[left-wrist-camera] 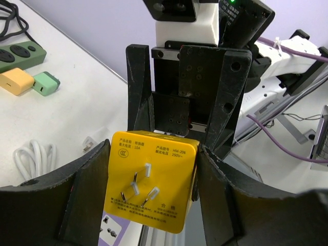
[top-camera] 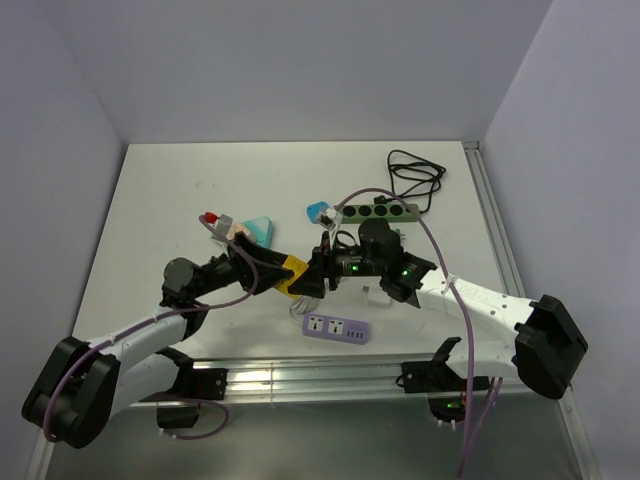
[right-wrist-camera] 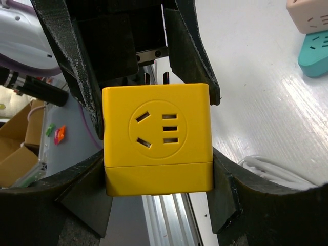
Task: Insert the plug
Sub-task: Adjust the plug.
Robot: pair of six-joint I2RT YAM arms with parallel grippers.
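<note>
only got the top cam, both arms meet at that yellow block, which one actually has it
Observer: Both. In the left wrist view the left fingers press against two opposite sides of the yellow adapter.
Operator: and the right one
Observer: Its own camera shows the right fingers clamped on the adapter's sides too, nearer that camera than the left pair.
Operator: which way are the pins pointing
Observer: The three prongs face the left wrist camera; the socket face looks at the right wrist camera.
</note>
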